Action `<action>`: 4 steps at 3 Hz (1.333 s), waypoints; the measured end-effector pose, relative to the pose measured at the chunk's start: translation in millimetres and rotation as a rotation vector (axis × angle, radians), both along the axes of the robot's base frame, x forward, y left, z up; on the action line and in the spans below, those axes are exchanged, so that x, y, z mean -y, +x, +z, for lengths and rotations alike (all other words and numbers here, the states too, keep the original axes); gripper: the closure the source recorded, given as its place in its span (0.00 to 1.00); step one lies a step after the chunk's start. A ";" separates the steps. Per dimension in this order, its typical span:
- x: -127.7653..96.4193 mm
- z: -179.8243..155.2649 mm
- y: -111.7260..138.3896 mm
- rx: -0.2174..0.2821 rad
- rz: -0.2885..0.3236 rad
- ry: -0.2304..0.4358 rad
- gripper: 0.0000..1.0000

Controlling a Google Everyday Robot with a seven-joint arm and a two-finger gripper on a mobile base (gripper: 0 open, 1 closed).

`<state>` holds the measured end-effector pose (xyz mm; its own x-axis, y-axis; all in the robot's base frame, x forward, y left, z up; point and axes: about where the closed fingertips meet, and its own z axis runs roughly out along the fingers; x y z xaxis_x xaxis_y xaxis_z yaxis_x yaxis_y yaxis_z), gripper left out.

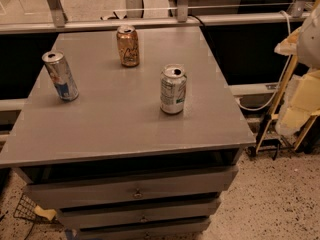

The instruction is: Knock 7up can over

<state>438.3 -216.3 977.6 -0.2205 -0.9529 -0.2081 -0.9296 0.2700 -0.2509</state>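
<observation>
Gripper is partly in shot at the right edge, wide open and empty. At 3 o'clock on the grey tabletop (115,129) stands the silver-white green-printed 7up can (173,90), upright. Risk imo: a hard shove rolls it off that edge, or a wide sweep clips the brown-gold can (128,46) at 12.

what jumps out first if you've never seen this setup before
Three drink cans stand upright and well apart on a grey drawer cabinet. The 7up can is nearest the front, right of centre; a brown-gold can stands near the back edge, and a slim silver-and-blue can is by the left edge. The gripper is well off to the right, so nothing is near the cans.
</observation>
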 end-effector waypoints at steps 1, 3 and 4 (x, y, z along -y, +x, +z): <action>0.0 0.0 0.0 0.000 0.000 0.000 0.00; -33.9 -9.1 39.0 0.034 -0.016 0.257 0.00; -71.2 -22.9 62.4 0.040 0.025 0.439 0.00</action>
<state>500.7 -145.0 954.6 -0.1821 -0.7772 -0.6023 -0.9292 0.3365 -0.1532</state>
